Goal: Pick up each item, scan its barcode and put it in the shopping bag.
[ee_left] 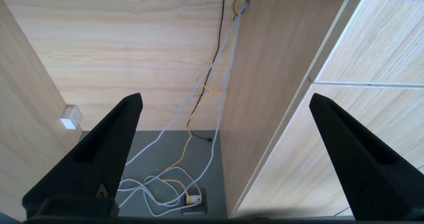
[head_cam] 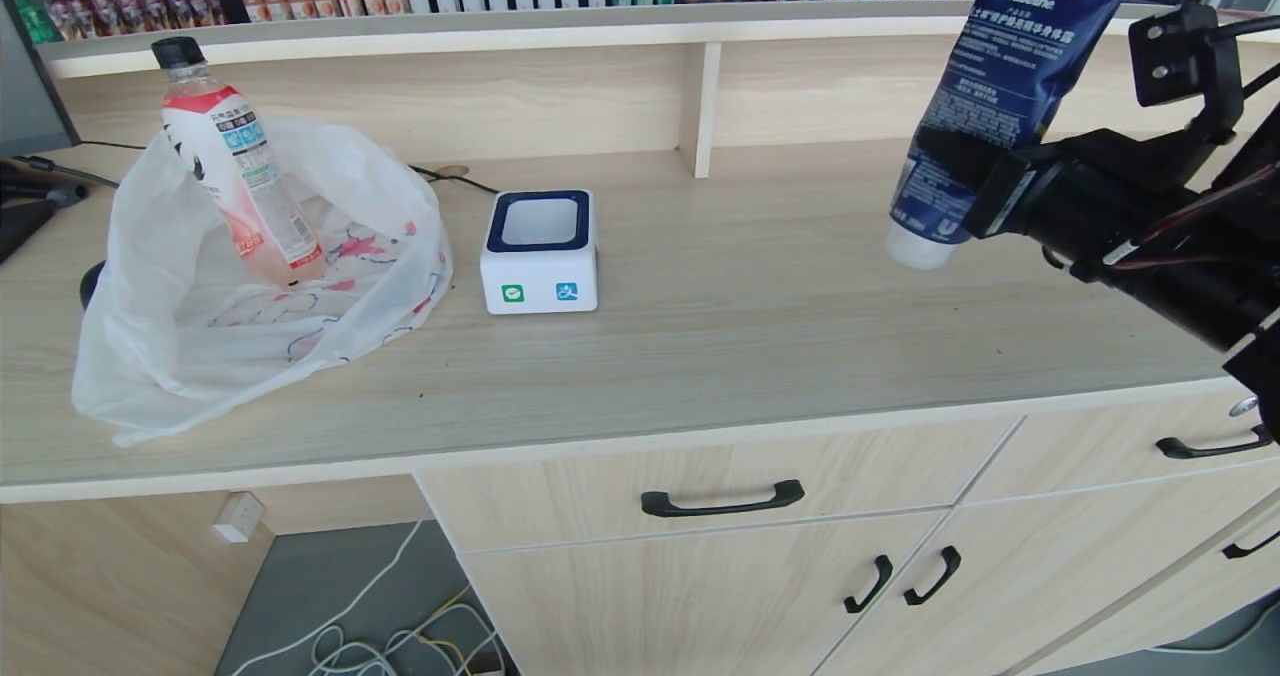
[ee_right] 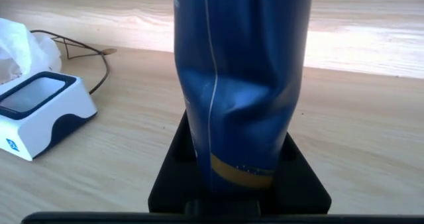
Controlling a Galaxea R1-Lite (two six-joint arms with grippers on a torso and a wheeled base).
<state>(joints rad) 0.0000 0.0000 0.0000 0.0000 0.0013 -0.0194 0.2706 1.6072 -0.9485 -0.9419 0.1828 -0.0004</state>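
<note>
Long pale wood-grain counter (head_cam: 720, 346) with a raised shelf at the back.

At its left end, crumpled white translucent plastic shopping bag (head_cam: 190, 346), mouth open. Inside it a clear plastic drink bottle of pink liquid with a black cap (head_cam: 240, 166) leans, cap above the bag's rim.

Tall dark blue squeeze tube with a white cap (head_cam: 1000, 86) is up in the air over the counter's right part, tilted: cap end down, flat crimped end up. It is well apart from the bag and touches neither the counter nor the scanner.

Black right gripper (head_cam: 970, 196) pinches the tube's lower body just above the cap; the right wrist view shows the tube wall dented where the jaws press in.

Small white box scanner with a navy-rimmed top window (head_cam: 540, 251) sits on the counter just beside the bag, between bag and tube.

Left gripper (ee_left: 225, 158) hangs below counter level, its two black fingers (ee_left: 99, 158) spread wide with nothing between them, facing loose cables on a grey floor (ee_left: 172, 184).
</note>
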